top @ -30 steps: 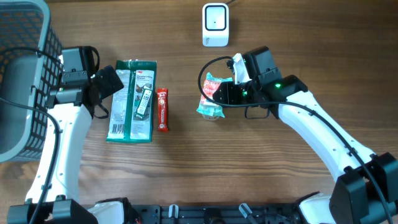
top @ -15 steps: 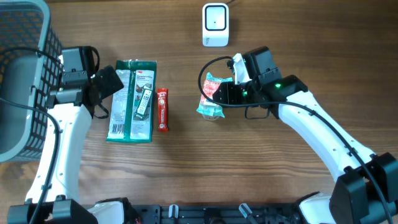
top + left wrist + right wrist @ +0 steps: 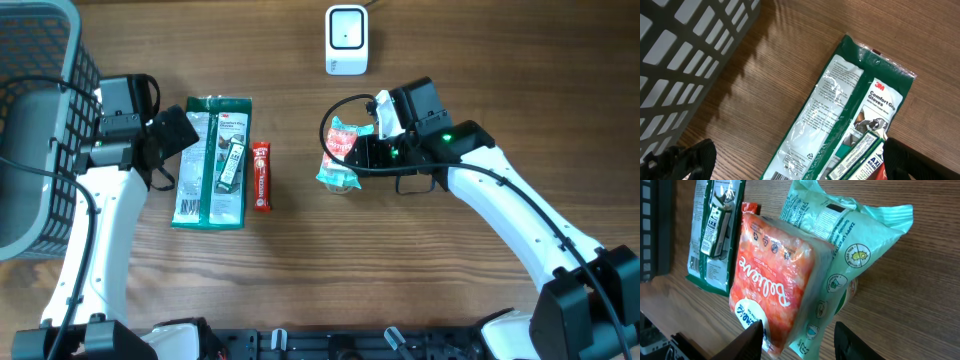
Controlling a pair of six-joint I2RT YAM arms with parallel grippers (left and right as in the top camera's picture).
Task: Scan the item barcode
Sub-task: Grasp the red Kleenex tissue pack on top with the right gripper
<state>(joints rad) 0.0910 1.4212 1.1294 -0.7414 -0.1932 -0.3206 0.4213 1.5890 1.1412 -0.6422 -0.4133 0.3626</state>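
Nothing is changing: right gripper (image 3: 358,150) is clutching the snack packet (image 3: 337,135) mid-frame, scanner (image 3: 346,40) waiting above; left gripper (image 3: 178,135) hanging released.

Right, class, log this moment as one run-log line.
left gripper: open over 3M gloves pack | right gripper: shut on orange Bellieve pack | scanner: not reached

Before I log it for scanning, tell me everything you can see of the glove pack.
The glove pack is a long green plastic sleeve with a clear window and the words Comfort Grip Gloves. It lies flat on the wooden table, long side running away from the robot. A small green-and-white box rests on it; a red bar lies just beside its right edge.
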